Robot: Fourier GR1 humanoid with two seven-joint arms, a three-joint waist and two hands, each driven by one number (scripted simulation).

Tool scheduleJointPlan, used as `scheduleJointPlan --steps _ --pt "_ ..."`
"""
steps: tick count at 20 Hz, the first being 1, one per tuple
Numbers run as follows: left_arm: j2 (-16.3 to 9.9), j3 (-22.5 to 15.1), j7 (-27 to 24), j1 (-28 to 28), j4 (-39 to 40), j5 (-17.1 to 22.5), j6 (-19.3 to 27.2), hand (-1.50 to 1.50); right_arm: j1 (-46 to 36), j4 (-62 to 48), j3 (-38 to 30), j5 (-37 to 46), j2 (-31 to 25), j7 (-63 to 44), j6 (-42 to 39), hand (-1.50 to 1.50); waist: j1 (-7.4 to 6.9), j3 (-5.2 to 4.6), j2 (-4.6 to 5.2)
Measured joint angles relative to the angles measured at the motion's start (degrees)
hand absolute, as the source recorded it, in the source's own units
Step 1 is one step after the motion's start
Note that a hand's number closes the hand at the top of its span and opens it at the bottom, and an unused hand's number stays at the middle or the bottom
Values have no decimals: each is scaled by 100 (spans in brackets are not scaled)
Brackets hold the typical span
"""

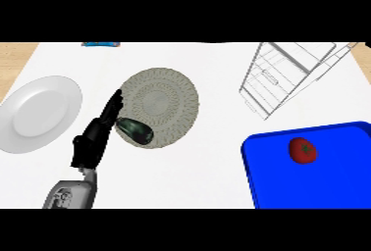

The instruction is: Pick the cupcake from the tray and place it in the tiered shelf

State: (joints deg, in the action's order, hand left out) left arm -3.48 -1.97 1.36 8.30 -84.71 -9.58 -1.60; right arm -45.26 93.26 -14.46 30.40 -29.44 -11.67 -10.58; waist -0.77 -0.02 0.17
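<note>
A blue tray [319, 176] lies at the lower right. On it sits one small red round thing with a dark green top [303, 150], which looks like a tomato; no cupcake shows. The wire tiered shelf [290, 78] stands at the upper right, with nothing on its racks. My left hand [95, 137] comes in at the lower left, far from the tray, its fingers [114, 104] straight and pointing up along the left rim of a grey patterned plate [163, 98]. A dark green oval thing [135, 131] lies on that plate's lower left edge, right beside the hand. My right hand is out of view.
A white plate [36, 113] lies at the far left. A small blue object [99, 44] sits at the counter's back edge. Wooden floor shows at the top left corner beyond the white counter [210, 166].
</note>
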Motion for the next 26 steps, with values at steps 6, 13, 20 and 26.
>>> scheduleJointPlan --steps 6,13,20,26 --pt "4 58 63 138 67 30 -13 0 -255 -916 265 428 218 780 728 150 -2 0 1" --pt "-16 75 105 176 53 41 -45 0 -717 -1983 -261 -386 691 1262 1066 150 -21 2 5" --pt "27 91 100 236 162 35 -26 0 -1217 -3333 -517 -704 491 2040 1228 150 -7 4 6" --pt "59 65 61 270 210 -8 4 0 -1353 -3974 -352 -39 154 1813 1803 -150 -13 -1 12"
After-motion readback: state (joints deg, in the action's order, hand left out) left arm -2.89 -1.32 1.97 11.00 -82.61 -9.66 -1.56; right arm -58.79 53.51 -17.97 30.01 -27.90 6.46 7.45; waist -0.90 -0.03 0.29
